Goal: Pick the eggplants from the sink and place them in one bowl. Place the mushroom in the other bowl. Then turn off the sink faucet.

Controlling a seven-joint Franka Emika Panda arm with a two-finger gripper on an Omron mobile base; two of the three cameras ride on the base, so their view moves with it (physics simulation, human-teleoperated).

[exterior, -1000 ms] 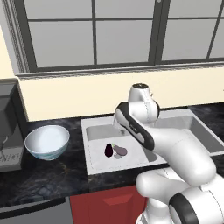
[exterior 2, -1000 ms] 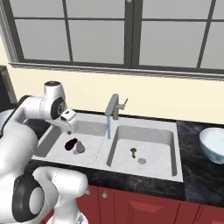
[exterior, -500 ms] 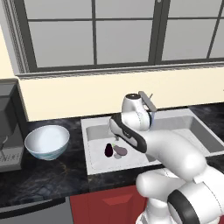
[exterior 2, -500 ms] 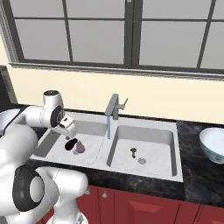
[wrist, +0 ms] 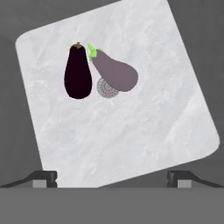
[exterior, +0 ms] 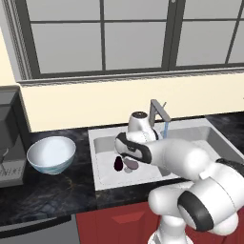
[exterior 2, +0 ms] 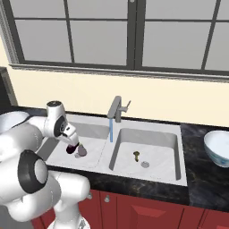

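The gripper (wrist: 112, 177), its two finger tips spread wide and holding nothing, hangs over the left basin of the sink (exterior: 102, 143), looking straight down at its floor. The two eggplants lie side by side near the middle of that basin floor: the near-black eggplant (wrist: 78, 72) and the paler eggplant (wrist: 114, 72), the pale one resting partly over the round drain (wrist: 106, 89). Their stem ends appear to touch, though the view leaves that unsure. The mushroom (exterior 2: 137, 155) sits on the floor of the right basin, near its own drain, and water runs from the sink faucet (exterior 2: 117, 108). One white bowl (exterior: 51, 154) waits on the counter off the sink's left edge, the other bowl (exterior 2: 218, 148) off its right edge.

The step in hand looks to be the first pick. It would go best by centring over the dark eggplant, turning the wrist so the jaws close across its narrow width, and descending on the side away from its neighbour, so neither finger nudges the pale one.
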